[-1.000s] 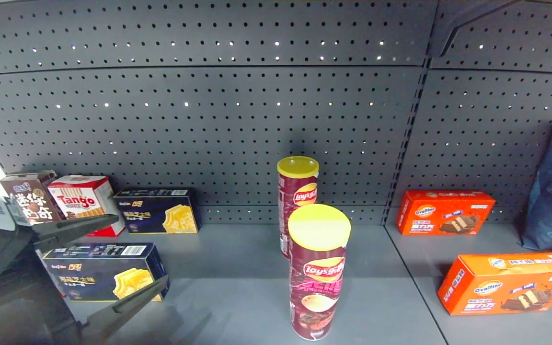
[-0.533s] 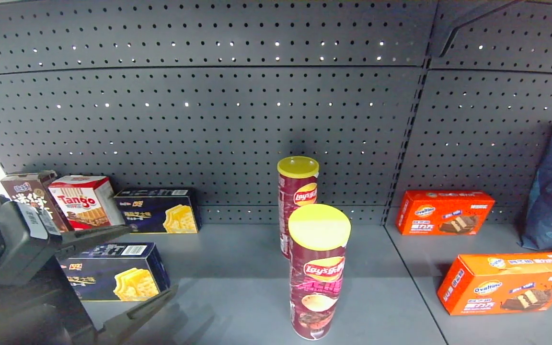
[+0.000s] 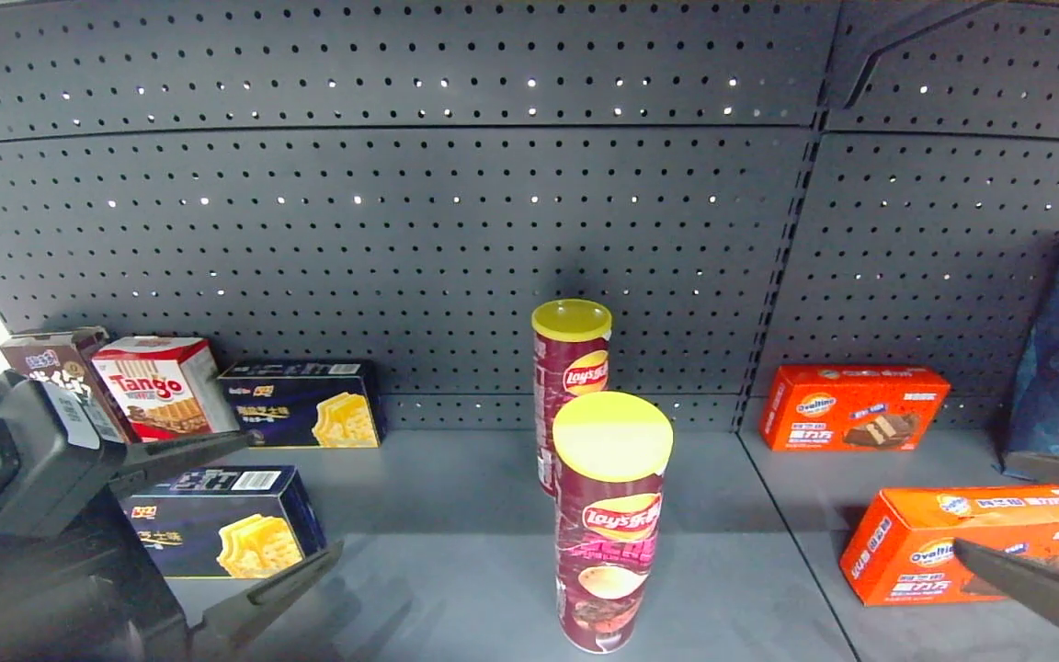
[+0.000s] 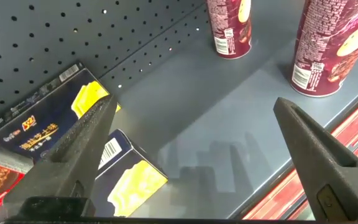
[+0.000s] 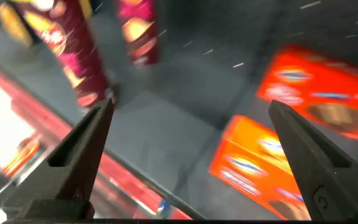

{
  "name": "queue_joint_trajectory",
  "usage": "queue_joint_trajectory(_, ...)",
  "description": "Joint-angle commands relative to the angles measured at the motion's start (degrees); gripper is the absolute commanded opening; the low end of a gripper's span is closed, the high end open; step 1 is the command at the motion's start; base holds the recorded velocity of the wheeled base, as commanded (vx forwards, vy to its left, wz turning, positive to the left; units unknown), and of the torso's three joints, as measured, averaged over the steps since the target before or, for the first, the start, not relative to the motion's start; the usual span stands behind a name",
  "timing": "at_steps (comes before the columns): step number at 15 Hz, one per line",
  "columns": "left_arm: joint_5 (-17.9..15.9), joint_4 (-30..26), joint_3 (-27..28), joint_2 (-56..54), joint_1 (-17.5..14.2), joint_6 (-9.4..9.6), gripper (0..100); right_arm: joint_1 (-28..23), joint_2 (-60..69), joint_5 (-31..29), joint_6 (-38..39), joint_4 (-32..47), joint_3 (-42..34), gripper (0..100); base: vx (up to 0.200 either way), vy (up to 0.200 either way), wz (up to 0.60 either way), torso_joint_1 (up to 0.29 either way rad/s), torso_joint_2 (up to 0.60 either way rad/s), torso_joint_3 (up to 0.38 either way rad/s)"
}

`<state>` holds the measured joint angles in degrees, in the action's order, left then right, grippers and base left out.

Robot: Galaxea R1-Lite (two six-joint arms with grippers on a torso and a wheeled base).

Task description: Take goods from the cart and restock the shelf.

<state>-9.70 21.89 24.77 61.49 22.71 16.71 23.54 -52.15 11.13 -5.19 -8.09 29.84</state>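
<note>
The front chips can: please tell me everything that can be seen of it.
The front chips can is a tall maroon cylinder, seemingly printed cardboard, closed with a yellow plastic-looking lid. It stands upright on the grey shelf near its front edge, ahead of the rear can and apart from it. Nothing else touches it.

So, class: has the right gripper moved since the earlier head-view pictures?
Yes. The right gripper has come in from the right edge, open, and now reaches across the front orange box, which has stayed where it was.
</note>
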Motion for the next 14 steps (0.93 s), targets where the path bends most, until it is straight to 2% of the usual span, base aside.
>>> queue_joint_trajectory(1, 0.04, -0.01, 0.01, 0.30, -0.04, -0.01, 100, 3.88, -7.00, -1.11, 0.53, -0.43, 0.92, 100, 0.000, 0.000, 0.00, 0.000, 0.00, 0.000)
queue_joint_trajectory(5, -0.05, -0.01, 0.54, 1.09, 0.05, -0.01, 100, 8.89, -12.89, -4.27, 1.50, -0.61, 0.48, 100, 0.000, 0.000, 0.00, 0.000, 0.00, 0.000)
queue_joint_trajectory(8, -0.05, -0.01, 0.72, 1.09, 0.05, -0.01, 100, 10.91, -17.63, -5.94, 2.47, -1.40, 2.85, 100, 0.000, 0.000, 0.00, 0.000, 0.00, 0.000)
queue_joint_trajectory(12, -0.05, -0.01, 0.63, 0.74, 0.14, -0.01, 100, 16.10, -28.97, -10.87, 5.54, -4.12, 9.53, 100, 0.000, 0.000, 0.00, 0.000, 0.00, 0.000)
queue_joint_trajectory(14, -0.05, -0.01, 0.98, 0.74, 0.14, -0.01, 100, 16.63, -31.78, -11.75, 5.54, -4.21, 11.03, 100, 0.000, 0.000, 0.00, 0.000, 0.00, 0.000)
